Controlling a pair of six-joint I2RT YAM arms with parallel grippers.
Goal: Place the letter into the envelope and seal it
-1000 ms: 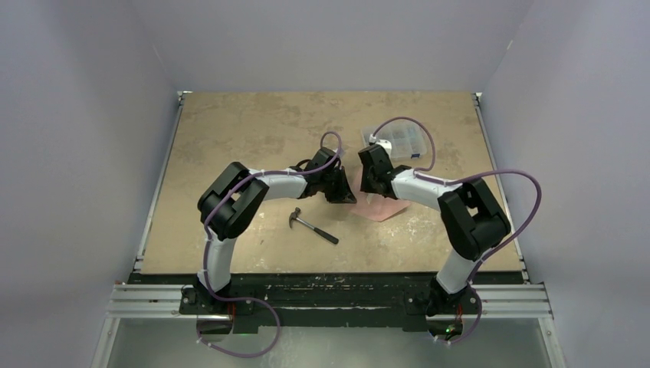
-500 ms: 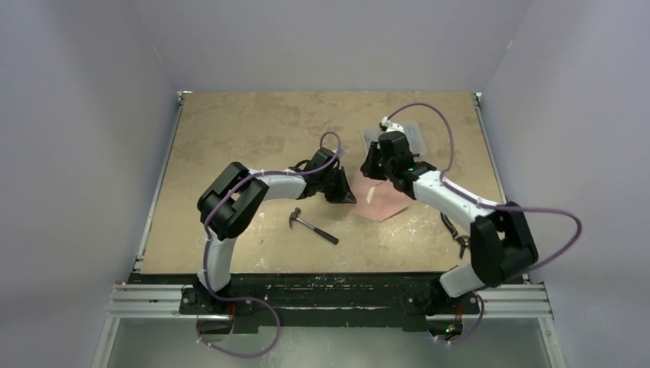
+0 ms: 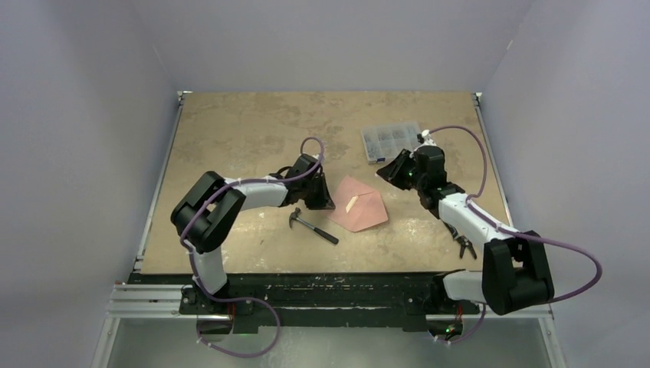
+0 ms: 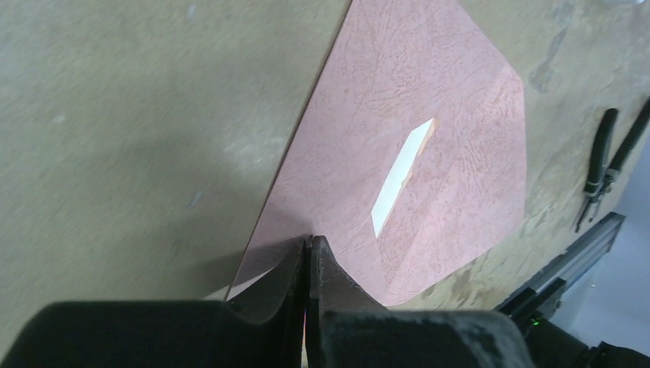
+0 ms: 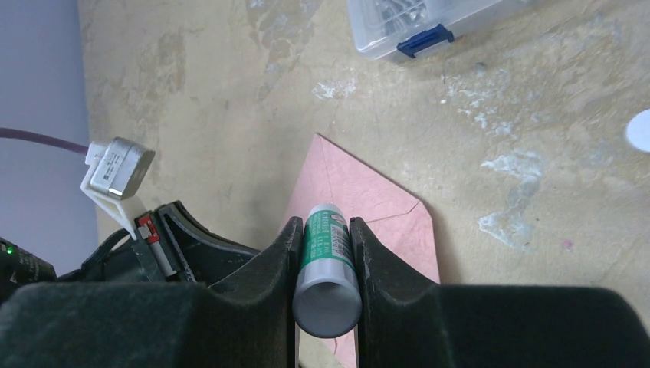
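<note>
The salmon-pink envelope (image 3: 365, 212) lies flat at mid-table, with a narrow white strip (image 3: 351, 204) on its face. It also shows in the left wrist view (image 4: 452, 84) and the right wrist view (image 5: 387, 211), where a diagonal flap edge is visible. No separate letter sheet shows. My left gripper (image 3: 325, 202) is shut, with its tips resting on the envelope's left edge (image 4: 309, 241). My right gripper (image 3: 391, 172) is raised to the right of the envelope. It is shut on a green-labelled glue stick (image 5: 326, 261).
A hammer (image 3: 313, 226) lies in front of the left gripper. A clear parts box (image 3: 392, 141) stands behind the right gripper. Black pliers (image 3: 463, 244) lie at the right near the table's front edge.
My right arm has risen off the envelope, with the glue stick in its jaws. The left gripper has shifted slightly left. The envelope now shows whole.
</note>
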